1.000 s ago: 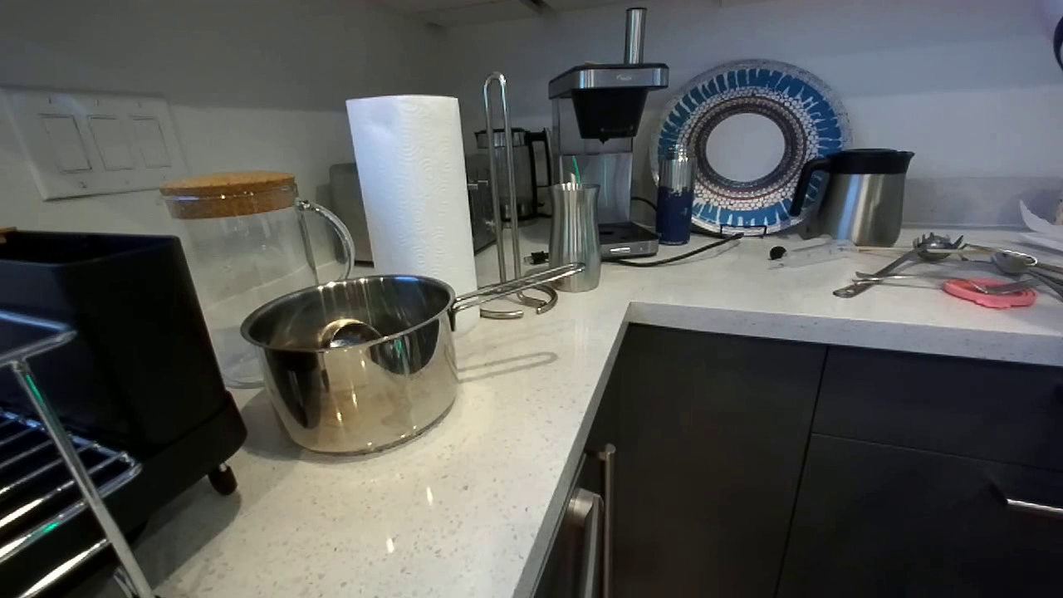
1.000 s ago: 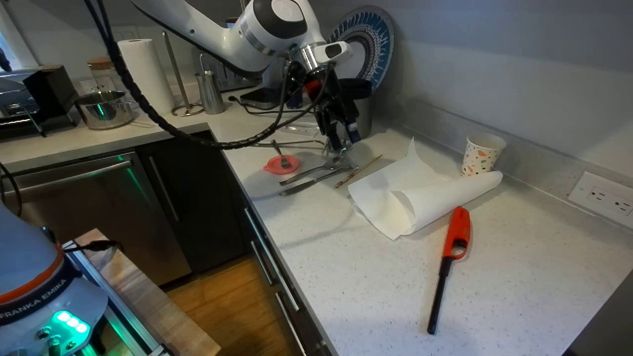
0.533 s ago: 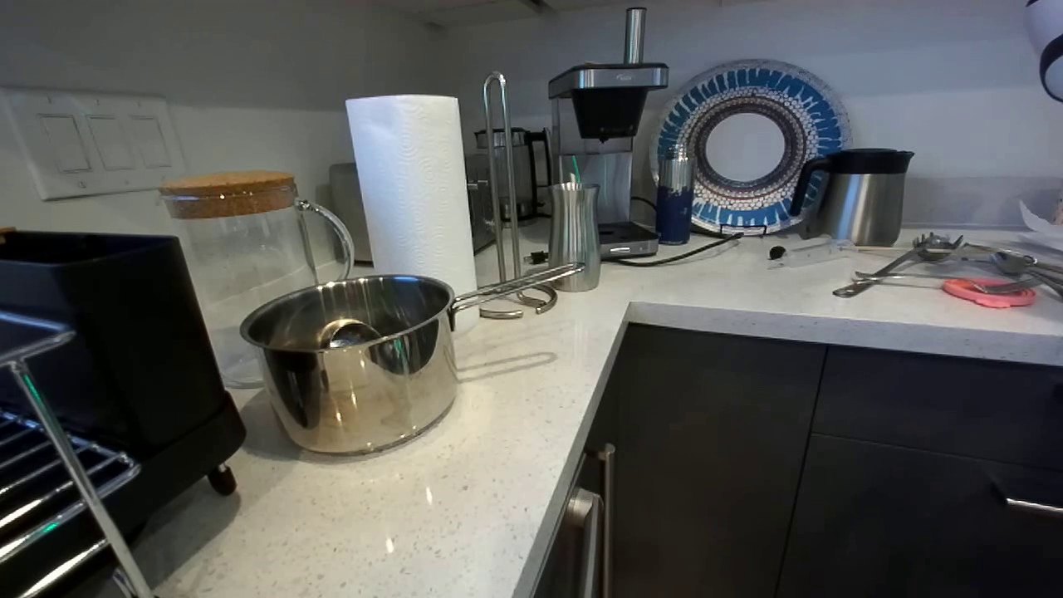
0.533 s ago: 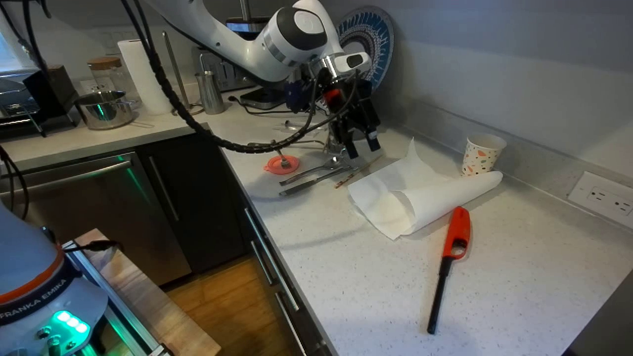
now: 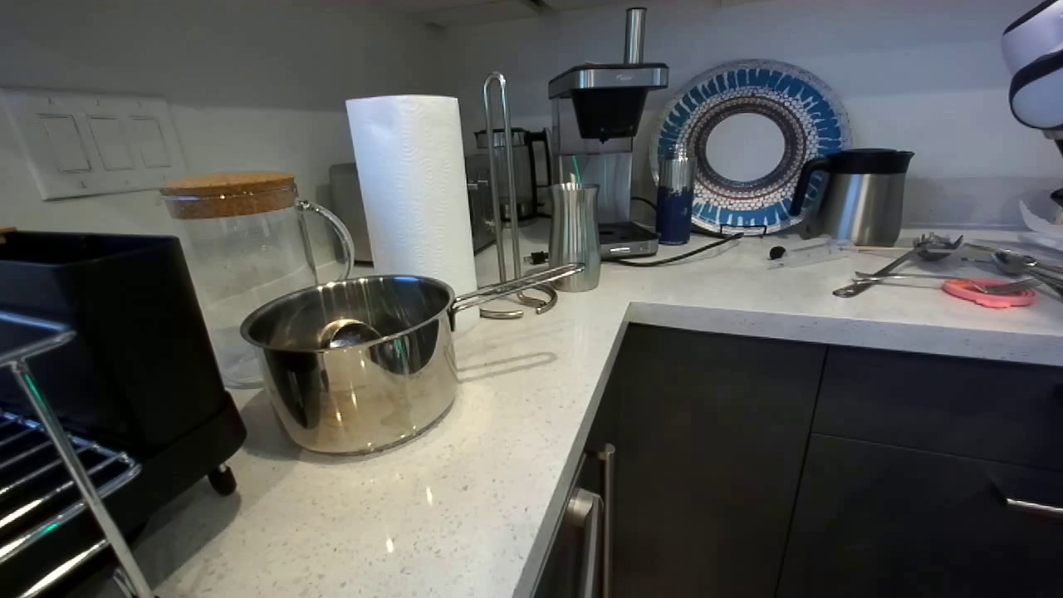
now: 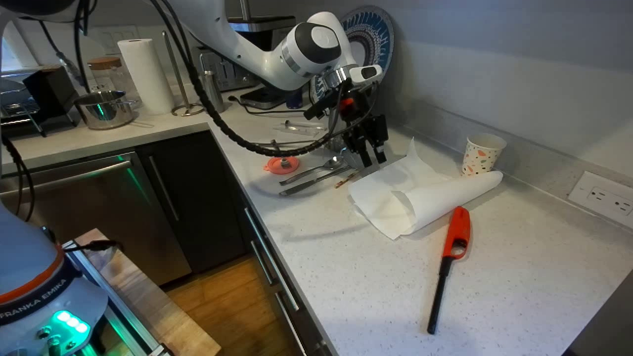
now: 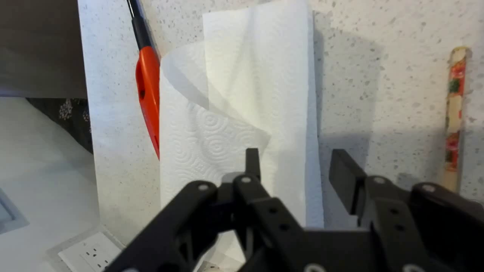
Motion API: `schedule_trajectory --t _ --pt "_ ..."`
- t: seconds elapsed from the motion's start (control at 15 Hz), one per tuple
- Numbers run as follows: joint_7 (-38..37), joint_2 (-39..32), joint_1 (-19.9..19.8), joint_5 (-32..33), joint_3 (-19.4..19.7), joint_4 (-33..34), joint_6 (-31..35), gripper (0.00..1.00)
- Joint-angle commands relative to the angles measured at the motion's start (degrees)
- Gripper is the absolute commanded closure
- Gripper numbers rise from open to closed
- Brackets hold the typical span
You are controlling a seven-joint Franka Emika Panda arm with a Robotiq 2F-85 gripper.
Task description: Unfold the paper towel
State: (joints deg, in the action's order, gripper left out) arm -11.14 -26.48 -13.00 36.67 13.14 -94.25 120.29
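Observation:
The paper towel (image 6: 378,195) is a white embossed sheet lying on the counter, partly folded over on itself, with one side curled into a loose roll and a corner standing up. In the wrist view the paper towel (image 7: 281,68) shows its folded layers and a pointed flap. Its edge (image 5: 1040,221) also shows at the right border of an exterior view. My gripper (image 6: 374,159) is open and empty, above the towel's near-utensil edge. In the wrist view the gripper (image 7: 296,152) has one finger over the towel and one beyond its edge over the counter. Contact is not visible.
An orange lighter (image 6: 457,235) lies beside the towel's rolled side. A patterned paper cup (image 6: 482,154) stands behind it. Metal utensils (image 6: 314,180), a pink flat item (image 6: 282,165) and a patterned stick (image 7: 456,109) lie nearby. A wall with an outlet (image 6: 603,198) bounds the counter.
My arm and open gripper have moved right and down in an exterior view, from above the utensils to the edge of the paper towel. The towel has not moved.

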Motion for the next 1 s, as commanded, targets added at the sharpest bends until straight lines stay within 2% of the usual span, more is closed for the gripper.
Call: schedule_trajectory --t 0.0,0.07,0.27,0.47,0.53,0.93 --pt "4.4 -4.7 -0.8 -3.5 0.2 4.8 0.6 0.44" --pt "5.2 -5.5 -0.9 -4.2 0.3 5.6 0.5 0.44" --pt "6.1 -7.9 -0.9 -5.6 0.9 8.3 0.0 0.73" --pt "6.8 -8.9 -0.5 -6.5 1.4 10.1 -1.3 0.97" --pt "7.2 -9.0 -0.4 -6.9 1.5 10.4 -1.9 1.0" --pt "9.4 -5.6 -0.6 -9.9 1.4 9.8 -5.9 1.0"
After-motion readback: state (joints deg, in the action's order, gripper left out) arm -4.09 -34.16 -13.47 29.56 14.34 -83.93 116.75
